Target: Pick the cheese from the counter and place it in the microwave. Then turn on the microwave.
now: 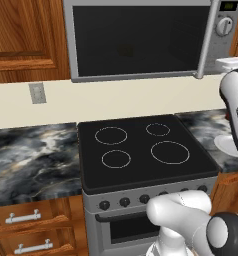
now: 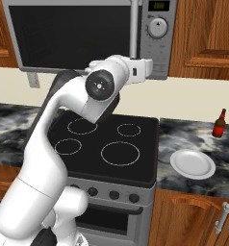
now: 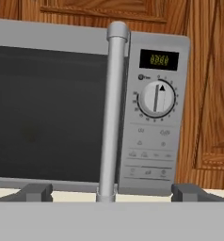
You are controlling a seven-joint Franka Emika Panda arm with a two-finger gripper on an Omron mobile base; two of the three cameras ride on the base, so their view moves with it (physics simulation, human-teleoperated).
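The microwave (image 1: 141, 40) (image 2: 73, 33) (image 3: 48, 108) hangs above the stove with its dark glass door shut. In the hand view, its silver bar handle (image 3: 113, 108) runs upright through the middle, with the round white knob (image 3: 156, 99) and the lit green display (image 3: 159, 60) to its right. My gripper (image 3: 112, 193) (image 2: 147, 68) is raised in front of the handle, short of it and open; its two dark fingertips (image 3: 36, 192) stand wide apart with nothing held. The cheese is out of view. The marbled counter (image 1: 31, 150) (image 2: 198, 134) flanks the stove.
A black stovetop (image 2: 111, 144) (image 1: 141, 150) with ring marks lies below the microwave, above an oven with black knobs (image 2: 114, 194). On the right counter stand a bare white plate (image 2: 192, 163) and a brown bottle (image 2: 219, 124). Wooden cabinets (image 3: 208, 94) flank the microwave.
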